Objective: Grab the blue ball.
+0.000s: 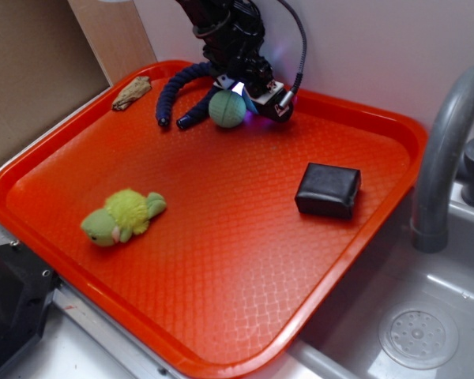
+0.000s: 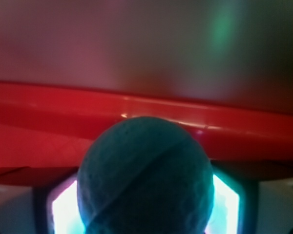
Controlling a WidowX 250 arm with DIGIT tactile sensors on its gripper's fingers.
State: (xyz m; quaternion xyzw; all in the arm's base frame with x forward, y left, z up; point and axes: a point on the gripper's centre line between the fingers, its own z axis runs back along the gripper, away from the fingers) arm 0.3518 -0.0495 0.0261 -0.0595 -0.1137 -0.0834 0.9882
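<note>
The blue ball [image 2: 145,175] fills the space between my fingers in the wrist view, with the lit pads [image 2: 63,209] pressed against both of its sides. From the exterior view most of the blue ball [image 1: 250,100] shows under the black gripper [image 1: 248,95], low over the far edge of the orange tray [image 1: 363,110]. The ball looks pale green there [image 1: 227,109], held between the gripper's fingers. The gripper [image 2: 145,207] is shut on the blue ball, and the tray rim [image 2: 136,105] lies just beyond it.
A dark navy rope toy [image 1: 178,87] curves to the left of the gripper. A brown scrap [image 1: 131,93] lies at the tray's far left. Also on the tray are a green plush turtle [image 1: 122,215] and a black box [image 1: 328,189]. A grey faucet [image 1: 442,158] and a sink stand to the right, with a wall close behind.
</note>
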